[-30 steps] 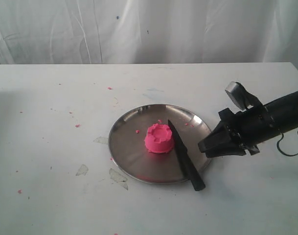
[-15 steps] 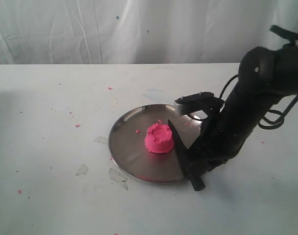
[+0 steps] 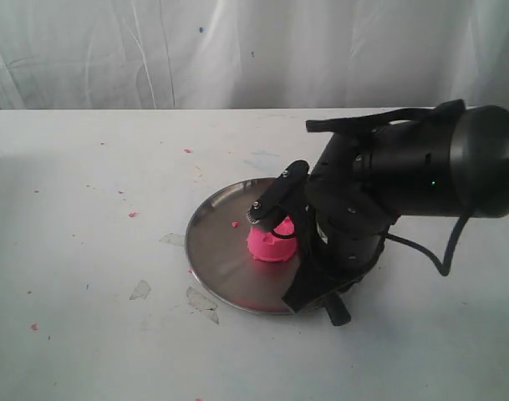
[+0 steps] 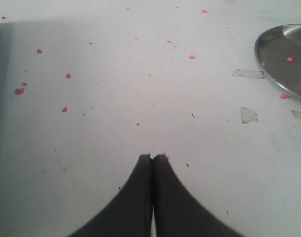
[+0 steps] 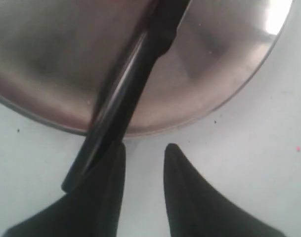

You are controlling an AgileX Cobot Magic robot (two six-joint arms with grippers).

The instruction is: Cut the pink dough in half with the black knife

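Observation:
The pink dough [image 3: 269, 242] stands as one notched lump in the middle of the steel plate [image 3: 216, 242]. The black knife [image 5: 125, 94] lies over the plate's rim, its handle end [image 3: 338, 313] sticking out onto the table. My right gripper [image 5: 144, 147] hangs open just past the rim. Bare table shows between its fingers, and the knife handle runs along the outer side of one finger [image 5: 113, 163]. The bulky right arm [image 3: 388, 188] hides most of the knife in the exterior view. My left gripper [image 4: 152, 157] is shut and empty over bare table.
Tiny pink crumbs [image 4: 67, 75] are scattered over the white table, with clear tape scraps [image 3: 139, 290] left of the plate. The plate's rim [image 4: 269, 57] shows at the edge of the left wrist view. A white curtain hangs behind the table.
The right arm swung in from the right and came down over the plate's near-right rim, now covering most of the knife. Dough, plate and knife have not moved.

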